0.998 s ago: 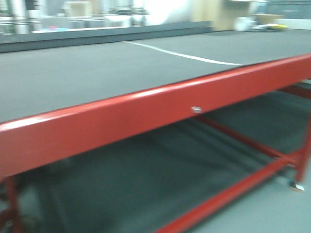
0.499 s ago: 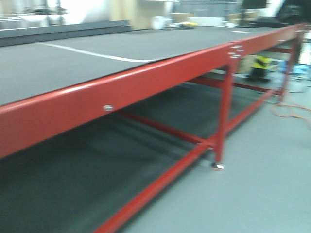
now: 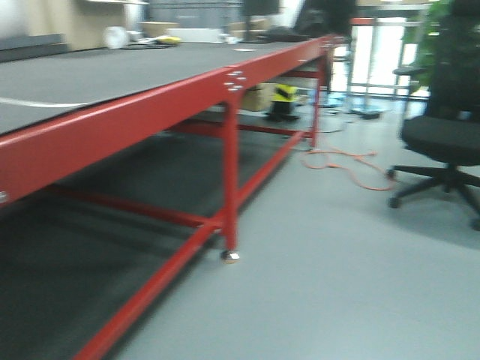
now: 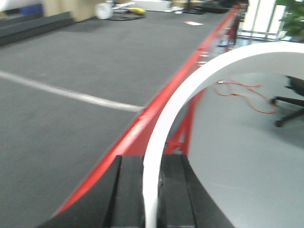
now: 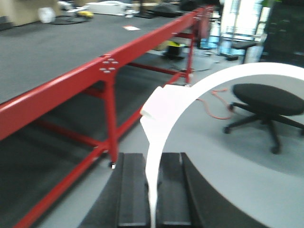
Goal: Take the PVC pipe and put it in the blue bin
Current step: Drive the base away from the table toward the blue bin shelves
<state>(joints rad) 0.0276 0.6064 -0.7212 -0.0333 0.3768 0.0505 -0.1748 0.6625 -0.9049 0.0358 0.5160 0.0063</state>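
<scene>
Wall of PVC pipe (image 4: 190, 83) clenched between fingers (image 4: 128, 190) of left gripper (image 4: 152, 164). Same white rim clamped by right gripper (image 5: 153, 161). Pipe held aloft beside red table (image 3: 150, 112). Front view swung rightward since a second ago. Office chair (image 3: 450, 135) and orange cable (image 3: 352, 165) newly revealed. Base judged turning. Blue bin not seen.

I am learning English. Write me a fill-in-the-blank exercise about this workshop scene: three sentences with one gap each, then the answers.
1. The long table's metal frame is painted ___.
2. An ___ cable lies looped on the grey floor.
3. In the front view, the black office chair stands to the ___ of the table.

Answers: red; orange; right
</scene>
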